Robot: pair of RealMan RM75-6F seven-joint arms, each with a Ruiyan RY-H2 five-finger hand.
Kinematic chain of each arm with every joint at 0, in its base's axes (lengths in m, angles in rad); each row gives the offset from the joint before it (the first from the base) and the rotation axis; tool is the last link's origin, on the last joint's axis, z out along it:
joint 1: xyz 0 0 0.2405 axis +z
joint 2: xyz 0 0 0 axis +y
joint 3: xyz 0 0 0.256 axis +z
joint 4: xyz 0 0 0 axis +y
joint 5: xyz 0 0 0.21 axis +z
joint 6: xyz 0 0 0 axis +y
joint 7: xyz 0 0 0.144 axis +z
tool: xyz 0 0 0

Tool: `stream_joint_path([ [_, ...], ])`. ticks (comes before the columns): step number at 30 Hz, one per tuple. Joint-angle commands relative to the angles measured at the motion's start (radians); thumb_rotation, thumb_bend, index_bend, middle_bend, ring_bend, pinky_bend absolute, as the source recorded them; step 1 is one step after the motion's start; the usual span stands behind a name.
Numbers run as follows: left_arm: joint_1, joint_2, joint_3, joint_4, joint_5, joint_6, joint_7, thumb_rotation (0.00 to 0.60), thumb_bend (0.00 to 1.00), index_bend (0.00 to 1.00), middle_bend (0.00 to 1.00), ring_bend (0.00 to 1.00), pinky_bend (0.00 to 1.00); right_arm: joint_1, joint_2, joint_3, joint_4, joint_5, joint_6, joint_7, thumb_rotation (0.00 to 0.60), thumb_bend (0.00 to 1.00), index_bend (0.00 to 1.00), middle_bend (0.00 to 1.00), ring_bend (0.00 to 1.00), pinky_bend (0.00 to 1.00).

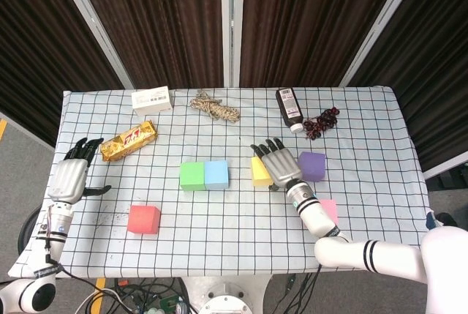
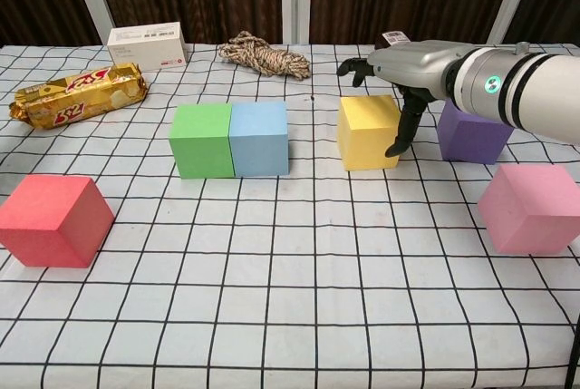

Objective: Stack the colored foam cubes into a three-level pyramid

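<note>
Green cube (image 1: 192, 176) and blue cube (image 1: 216, 174) stand touching side by side at mid table. To their right is the yellow cube (image 2: 367, 131). My right hand (image 2: 408, 72) hovers over its top right with fingers spread, the thumb hanging beside the cube's right face; it holds nothing. In the head view the right hand (image 1: 276, 162) covers most of the yellow cube (image 1: 257, 171). The purple cube (image 1: 312, 165) stands free to the right, the pink cube (image 2: 530, 208) nearer the front, and the red cube (image 1: 143, 219) at front left. My left hand (image 1: 72, 176) rests open at the left edge.
Along the back lie a gold-wrapped snack bar (image 1: 129, 140), a white box (image 1: 151, 99), a coil of rope (image 1: 214, 106), a dark bottle (image 1: 289, 107) on its side and a dark red bunch of grapes (image 1: 322, 121). The checked cloth (image 1: 234, 219) covers the table.
</note>
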Motion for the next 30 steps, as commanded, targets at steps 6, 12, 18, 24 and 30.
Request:
stream_joint_path([
  [6, 0.003, 0.002, -0.004, 0.001, 0.001, -0.006, -0.002, 0.600, 0.00, 0.08, 0.10, 0.03, 0.18, 0.005, -0.038, -0.002, 0.029, -0.047, 0.061, 0.005, 0.600, 0.08, 0.00, 0.44, 0.07, 0.00],
  [12, 0.005, 0.002, -0.006, 0.004, 0.000, -0.013, -0.005, 0.600, 0.00, 0.08, 0.10, 0.03, 0.18, 0.001, -0.040, 0.009, 0.025, -0.079, 0.086, 0.027, 0.600, 0.11, 0.00, 0.48, 0.10, 0.00],
  [18, 0.005, 0.005, -0.012, 0.001, 0.002, -0.017, -0.012, 0.600, 0.00, 0.08, 0.10, 0.03, 0.18, 0.013, -0.025, 0.026, -0.003, -0.092, 0.062, 0.052, 0.600, 0.11, 0.00, 0.49, 0.10, 0.00],
  [24, 0.008, 0.007, -0.010, 0.003, 0.005, -0.019, -0.015, 0.600, 0.00, 0.08, 0.10, 0.03, 0.18, 0.040, -0.049, 0.037, 0.001, -0.065, 0.055, 0.027, 0.600, 0.11, 0.00, 0.48, 0.10, 0.00],
  [30, 0.012, 0.010, -0.011, 0.009, 0.007, -0.022, -0.028, 0.600, 0.00, 0.08, 0.10, 0.03, 0.18, 0.066, -0.082, 0.024, 0.018, -0.010, 0.050, -0.026, 0.600, 0.11, 0.00, 0.48, 0.10, 0.00],
])
